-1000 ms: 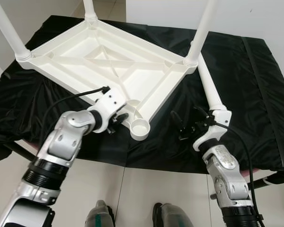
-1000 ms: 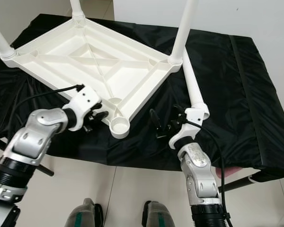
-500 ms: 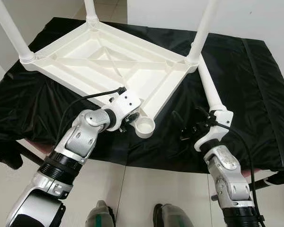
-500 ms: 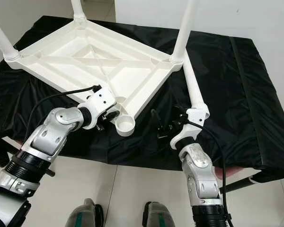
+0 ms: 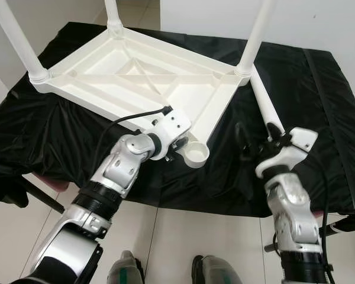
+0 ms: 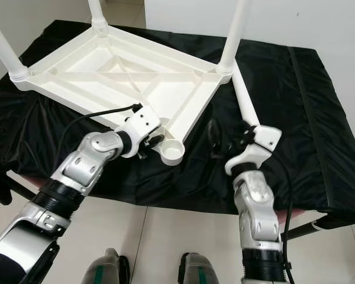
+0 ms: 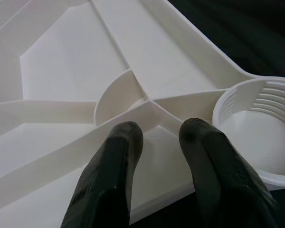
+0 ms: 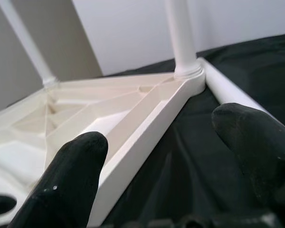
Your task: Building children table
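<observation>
A white children's table top (image 5: 136,77) lies upside down on a black cloth. Three white legs stand in its corners, at the right (image 5: 255,35), the left (image 5: 15,41) and the back (image 5: 111,12). The front corner socket (image 5: 196,155) has no leg in it. My left gripper (image 7: 159,137) is open at the table top's rim just beside that socket. A fourth loose leg (image 5: 263,100) lies on the cloth, running from the right corner toward my right arm. My right gripper (image 8: 159,130) hangs open at that leg's near end, with nothing between its fingers.
The black cloth (image 5: 325,89) covers the whole work surface and hangs over its front edge. Tiled floor and my feet (image 5: 127,272) are below that edge. A white wall stands behind the surface.
My left gripper has moved to the right along with the table's front corner and its socket. My right gripper has swung up and right, closer to the loose leg's end.
</observation>
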Controlling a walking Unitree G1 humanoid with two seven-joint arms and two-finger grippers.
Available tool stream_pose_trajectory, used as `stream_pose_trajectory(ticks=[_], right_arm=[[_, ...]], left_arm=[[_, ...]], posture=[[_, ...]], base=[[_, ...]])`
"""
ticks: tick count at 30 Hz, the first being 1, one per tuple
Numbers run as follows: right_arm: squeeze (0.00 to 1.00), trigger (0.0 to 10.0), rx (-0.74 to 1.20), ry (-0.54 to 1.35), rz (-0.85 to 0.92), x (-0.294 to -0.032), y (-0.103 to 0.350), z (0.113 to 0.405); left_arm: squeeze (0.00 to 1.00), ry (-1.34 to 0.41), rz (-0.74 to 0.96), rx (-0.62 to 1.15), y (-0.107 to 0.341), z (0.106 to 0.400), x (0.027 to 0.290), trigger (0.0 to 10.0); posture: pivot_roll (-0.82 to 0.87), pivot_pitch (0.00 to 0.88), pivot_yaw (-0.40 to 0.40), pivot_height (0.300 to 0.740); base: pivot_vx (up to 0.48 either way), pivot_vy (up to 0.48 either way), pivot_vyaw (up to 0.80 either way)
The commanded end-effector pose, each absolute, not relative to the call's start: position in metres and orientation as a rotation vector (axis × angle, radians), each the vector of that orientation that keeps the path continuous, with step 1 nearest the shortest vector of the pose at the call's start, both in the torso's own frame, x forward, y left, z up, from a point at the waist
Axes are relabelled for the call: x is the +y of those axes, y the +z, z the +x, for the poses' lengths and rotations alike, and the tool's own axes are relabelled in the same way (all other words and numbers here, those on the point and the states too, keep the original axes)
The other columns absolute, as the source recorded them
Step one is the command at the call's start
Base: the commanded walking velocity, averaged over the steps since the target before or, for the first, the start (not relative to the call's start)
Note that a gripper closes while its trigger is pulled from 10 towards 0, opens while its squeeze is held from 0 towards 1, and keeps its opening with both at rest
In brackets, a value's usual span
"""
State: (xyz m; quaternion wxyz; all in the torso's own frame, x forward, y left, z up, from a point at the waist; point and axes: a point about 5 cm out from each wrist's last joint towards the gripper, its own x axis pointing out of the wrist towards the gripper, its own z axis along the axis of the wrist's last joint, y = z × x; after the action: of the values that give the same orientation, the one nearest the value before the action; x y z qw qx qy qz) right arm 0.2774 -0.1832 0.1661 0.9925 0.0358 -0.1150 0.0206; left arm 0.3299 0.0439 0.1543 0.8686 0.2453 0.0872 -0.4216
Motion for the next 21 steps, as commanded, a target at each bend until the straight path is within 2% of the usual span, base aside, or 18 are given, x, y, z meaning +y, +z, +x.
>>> stream_pose_trajectory(ticks=[1, 12, 16, 21], right_arm=[[0.00, 10.0, -0.229, 0.012, 0.073, -0.187, 0.165, 0.279], [0.00, 10.0, -0.220, -0.179, 0.024, -0.212, 0.186, 0.313], [0.00, 10.0, -0.198, -0.247, -0.013, -0.223, 0.195, 0.329], [0.00, 10.0, -0.191, -0.271, -0.011, -0.232, 0.201, 0.341]], left_arm=[[0.00, -0.902, 0.507, 0.228, 0.142, 0.327, 0.040, 10.0], [0.00, -0.814, 0.388, 0.202, 0.145, 0.338, 0.024, 10.0], [0.00, -0.788, 0.343, 0.172, 0.155, 0.342, 0.016, 10.0], [0.00, -0.754, 0.318, 0.104, 0.177, 0.348, 0.020, 10.0]], posture=[[-0.14, 0.075, 0.005, 0.740], [-0.12, 0.074, -0.011, 0.740], [-0.11, 0.074, -0.013, 0.740], [-0.10, 0.075, -0.008, 0.740]], base=[[0.000, 0.000, 0.00], [0.000, 0.000, 0.00], [0.000, 0.000, 0.00], [0.000, 0.000, 0.00]])
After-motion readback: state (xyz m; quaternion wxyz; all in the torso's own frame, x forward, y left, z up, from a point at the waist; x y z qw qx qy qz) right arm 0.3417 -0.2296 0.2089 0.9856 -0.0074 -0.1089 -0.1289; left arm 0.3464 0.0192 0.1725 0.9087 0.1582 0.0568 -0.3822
